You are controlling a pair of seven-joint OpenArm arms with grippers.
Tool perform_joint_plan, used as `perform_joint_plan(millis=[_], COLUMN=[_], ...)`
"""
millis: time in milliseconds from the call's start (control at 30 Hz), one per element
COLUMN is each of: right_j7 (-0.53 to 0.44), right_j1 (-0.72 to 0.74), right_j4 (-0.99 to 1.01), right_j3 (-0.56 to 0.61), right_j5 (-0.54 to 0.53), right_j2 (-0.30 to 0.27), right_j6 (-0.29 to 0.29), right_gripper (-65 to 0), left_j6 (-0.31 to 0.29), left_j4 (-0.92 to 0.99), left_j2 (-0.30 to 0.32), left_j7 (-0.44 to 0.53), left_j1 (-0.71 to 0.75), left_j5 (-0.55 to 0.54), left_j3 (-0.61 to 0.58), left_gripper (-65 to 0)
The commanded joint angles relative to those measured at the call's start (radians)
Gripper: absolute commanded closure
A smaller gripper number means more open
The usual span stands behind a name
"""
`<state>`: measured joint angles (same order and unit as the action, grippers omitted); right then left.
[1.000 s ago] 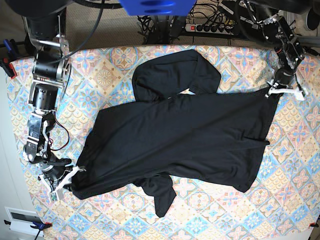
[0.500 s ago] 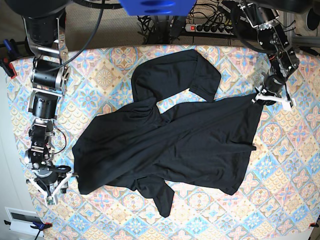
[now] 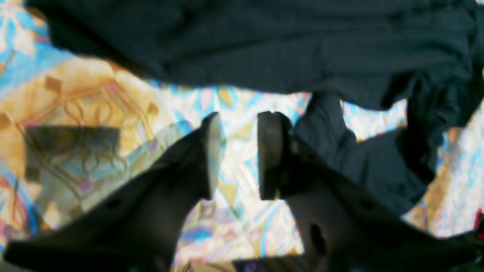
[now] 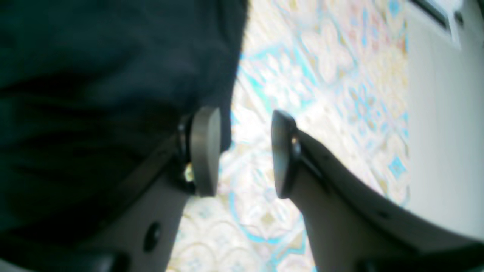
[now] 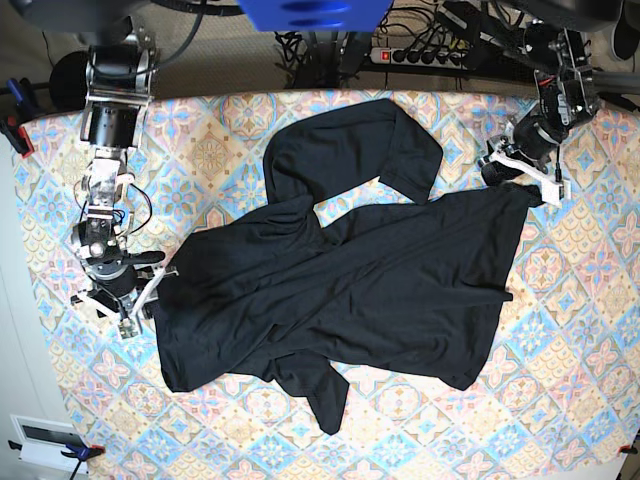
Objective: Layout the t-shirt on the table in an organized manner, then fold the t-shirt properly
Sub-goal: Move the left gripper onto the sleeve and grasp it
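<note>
Base view, left side: the right gripper is seen at the left edge of the t-shirt, just beside the cloth. In the right wrist view the jaws stand apart with only patterned table visible between the pads — nothing is gripped. Black fabric is seen behind and left of the left-hand pad; whether it touches cannot be told.

The t-shirt is spread across the middle of the table, rumpled rather than flat. One sleeve is folded up toward the far edge, another bunched part points toward the near edge, and wrinkles run across the body.

Right side: the left gripper is seen at the shirt's far-right corner. In the left wrist view its jaws are parted, bare tablecloth is seen through the gap between the pads, and the shirt lies beyond the tips and off to the right — not held.

The table is covered in pastel blue, pink and yellow diamond tiles with floral motifs. Beyond the far edge a power strip and tangled cables are seen on the floor. A blue object is seen at the top centre, partly cut off. A pale wall or panel is seen past the table edge in the right wrist view.
</note>
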<state>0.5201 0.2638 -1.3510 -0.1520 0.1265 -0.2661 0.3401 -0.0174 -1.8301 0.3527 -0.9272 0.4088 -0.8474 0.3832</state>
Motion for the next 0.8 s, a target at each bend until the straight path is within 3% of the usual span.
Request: perform_joint_plan(millis=[0, 167, 400, 633, 700, 767], right_j7=[-0.019, -0.016, -0.016, -0.015, -0.002, 0.036], right_j1=[-0.004, -0.114, -0.194, -0.243, -0.243, -0.243], right_j4=[-0.038, -0.126, -0.175, -0.232, -0.242, -0.246], right_j3=[-0.005, -0.008, -0.008, -0.007, -0.005, -0.005], right_j5=[-0.012, -0.143, -0.222, -0.224, -0.224, -0.224], right_j2=[-0.014, -0.014, -0.014, -0.014, -0.014, -0.014], right_j6=[-0.006, -0.006, -0.006, -0.006, -0.006, -0.006], right_gripper=[-21.2, -21.2, -21.2, -21.2, -21.2, -21.2], left_j6=[-0.003, -0.003, 0.003, 0.003, 0.003, 0.003], left_j4=[-0.016, -0.016, -0.012, 0.013, 0.013, 0.014], left_j2=[0.021, 0.022, 0.016, -0.088, -0.091, -0.085], left_j7=[0.010, 0.015, 0.020, 0.010, 0.010, 0.010], left_j1=[0.003, 0.002, -0.081, -0.124, -0.116, -0.115], left_j5=[-0.034, -0.060, -0.036, 0.297, 0.351, 0.362], left_j3=[-0.020, -0.158, -0.418, -0.547, -0.557, -0.556], left_gripper=[-21.1, -28.9, -29.7, -29.0, -25.0, -16.7])
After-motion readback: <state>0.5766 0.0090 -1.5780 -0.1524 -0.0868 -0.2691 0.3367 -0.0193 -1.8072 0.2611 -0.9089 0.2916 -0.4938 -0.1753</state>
